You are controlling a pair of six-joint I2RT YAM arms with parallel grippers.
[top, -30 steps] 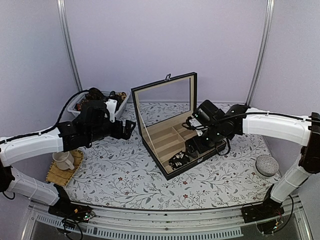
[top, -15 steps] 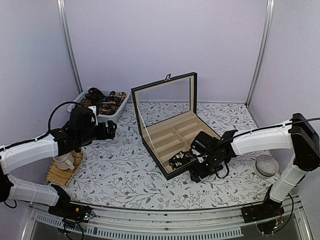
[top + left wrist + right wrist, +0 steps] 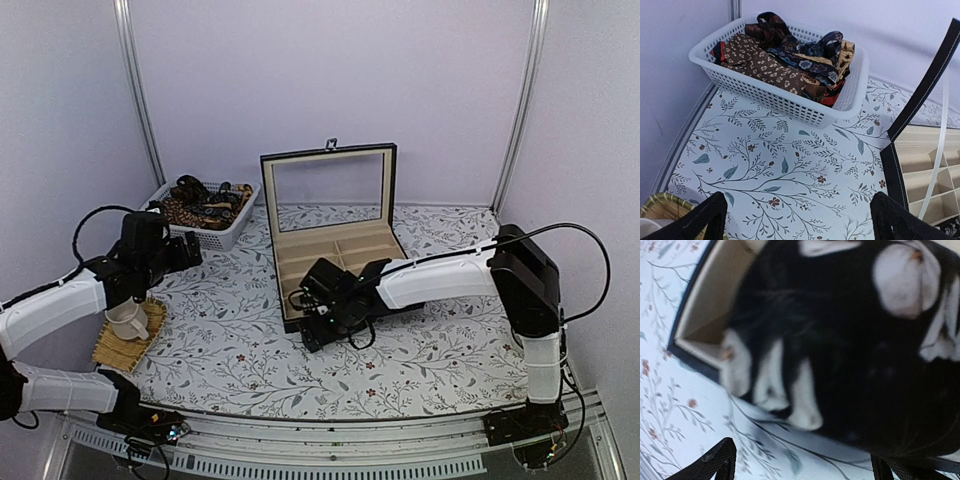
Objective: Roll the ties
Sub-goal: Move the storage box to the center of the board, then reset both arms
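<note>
Several patterned ties, brown, orange and dark blue, lie heaped in a white basket at the back left. My left gripper hovers open over the tablecloth just in front of that basket, with nothing between its fingers. My right gripper reaches across to the front left corner of the open black box. It stands open over the cloth. Just beyond it a blurred black roll with pale patches, apparently a rolled tie, fills the box's corner compartment.
The box lid stands upright at the back. A cup sits on a woven mat at the near left. The right arm stretches across the table in front of the box.
The right gripper swept left along the box's front, and the box swung round to face squarely forward. The left arm drew back left toward the basket.
</note>
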